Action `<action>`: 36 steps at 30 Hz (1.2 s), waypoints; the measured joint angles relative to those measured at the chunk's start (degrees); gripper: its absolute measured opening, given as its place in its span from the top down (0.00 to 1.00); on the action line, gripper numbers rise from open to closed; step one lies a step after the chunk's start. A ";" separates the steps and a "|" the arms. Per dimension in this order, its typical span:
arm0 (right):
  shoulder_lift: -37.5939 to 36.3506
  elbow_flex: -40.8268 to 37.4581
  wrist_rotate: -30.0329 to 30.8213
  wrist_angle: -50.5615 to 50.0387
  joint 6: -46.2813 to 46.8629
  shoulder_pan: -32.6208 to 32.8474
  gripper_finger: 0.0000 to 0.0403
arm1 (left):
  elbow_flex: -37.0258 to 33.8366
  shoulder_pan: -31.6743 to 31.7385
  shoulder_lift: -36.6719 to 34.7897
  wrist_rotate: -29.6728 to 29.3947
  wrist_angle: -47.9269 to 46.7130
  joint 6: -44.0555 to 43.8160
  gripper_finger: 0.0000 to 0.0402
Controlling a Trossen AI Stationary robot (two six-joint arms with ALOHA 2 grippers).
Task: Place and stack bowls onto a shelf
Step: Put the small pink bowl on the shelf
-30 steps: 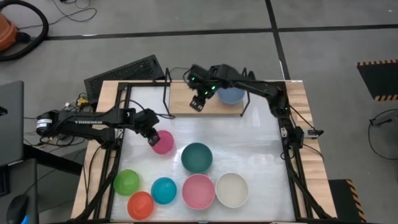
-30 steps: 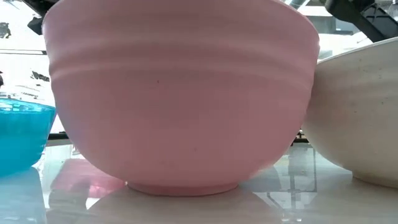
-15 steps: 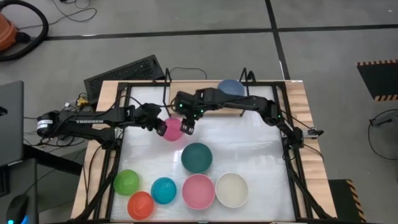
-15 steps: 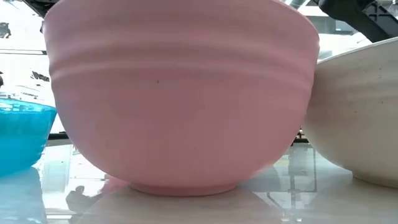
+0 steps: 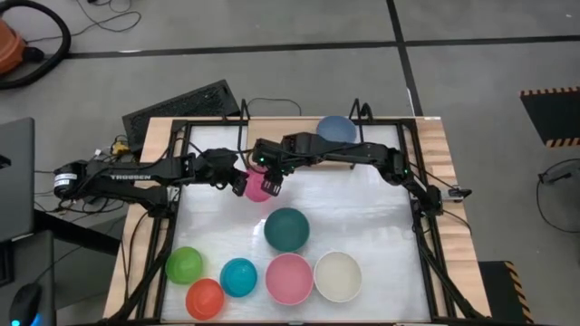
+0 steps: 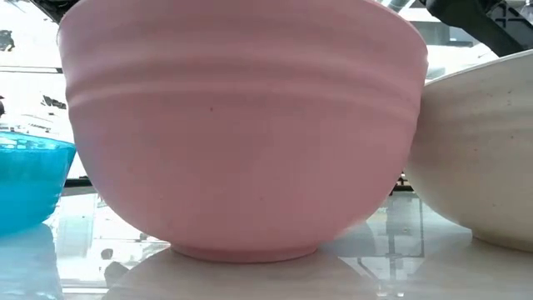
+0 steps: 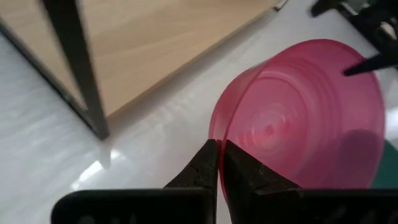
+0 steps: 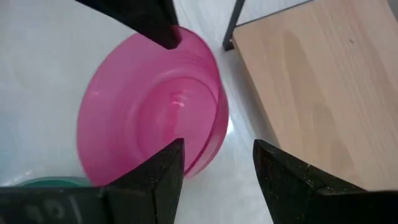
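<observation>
Smooth, slightly translucent plastic is being shown by the magenta bowl [image 7: 305, 118], with faint concentric rings. A matt, pale wood grain is being displayed by the shelf [image 8: 311, 93], framed by black metal wire. Reflections are being thrown by the glossy white tabletop [image 6: 250, 279] beneath the smooth pink bowl [image 6: 241, 125].

Counted eight bowls in total, four big and four small. The big ones: a dark teal bowl [image 5: 286, 228], a pink bowl [image 5: 289, 278], a cream-white bowl [image 5: 337, 276] and a grey-blue bowl [image 5: 336, 129]. The small ones: a magenta bowl [image 5: 255, 187], a green bowl [image 5: 184, 265], an orange bowl [image 5: 204, 299] and a cyan bowl [image 5: 238, 277]. One wooden shelf [image 5: 299, 167] at the table's [image 5: 381, 217] far edge. Two robot arms, so two grippers: the left gripper [image 5: 237, 186] and the right gripper [image 5: 271, 184].
</observation>
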 joint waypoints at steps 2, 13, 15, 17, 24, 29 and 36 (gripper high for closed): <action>0.00 0.01 0.47 -0.58 0.00 -0.24 0.46 | 0.00 -0.69 0.00 -0.14 1.04 0.63 1.00; 0.02 0.02 0.50 -1.67 0.00 -1.55 0.56 | 0.00 -2.05 0.00 -0.34 7.83 3.33 1.00; 0.02 0.02 0.52 -1.68 -0.02 -1.80 0.60 | 0.00 -2.05 0.00 -0.32 8.71 3.59 1.00; 0.02 0.02 0.51 -1.74 -0.02 -2.07 0.64 | 0.00 -2.03 0.00 -0.33 9.35 3.61 1.00; 0.07 0.02 -0.81 -3.68 -0.01 -2.87 0.86 | 0.00 -2.07 -0.18 0.14 9.92 3.60 1.00; 0.09 0.02 -0.94 -4.03 -1.05 -2.91 0.94 | 0.02 -2.05 -0.37 0.10 12.05 4.14 1.00; 0.09 0.02 -0.90 -3.89 -1.78 -3.34 0.94 | 0.02 -2.05 -0.39 1.05 13.03 7.59 0.96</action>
